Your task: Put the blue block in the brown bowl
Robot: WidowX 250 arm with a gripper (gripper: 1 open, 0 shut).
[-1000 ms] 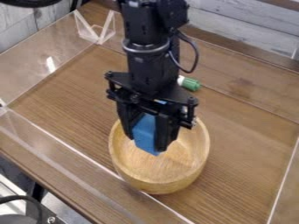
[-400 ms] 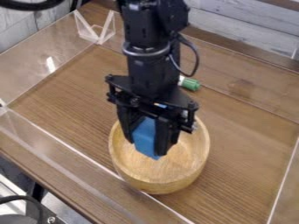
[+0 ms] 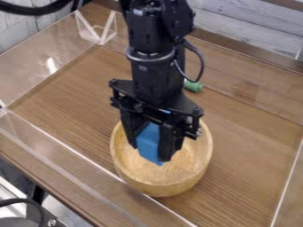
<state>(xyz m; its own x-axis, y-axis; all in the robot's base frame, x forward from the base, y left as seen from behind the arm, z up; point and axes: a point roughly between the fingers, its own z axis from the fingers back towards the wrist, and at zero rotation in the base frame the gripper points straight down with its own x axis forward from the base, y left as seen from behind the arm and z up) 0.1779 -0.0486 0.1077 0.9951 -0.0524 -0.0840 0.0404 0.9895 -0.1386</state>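
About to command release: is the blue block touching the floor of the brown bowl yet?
Cannot tell. In the camera view the gripper holds the blue block inside the brown bowl, but the fingers hide the block's underside.

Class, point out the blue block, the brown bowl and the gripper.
blue block (image 3: 149,142), camera view, its front face.
brown bowl (image 3: 190,174), camera view, its right rim.
gripper (image 3: 158,152), camera view, between its fingertips.
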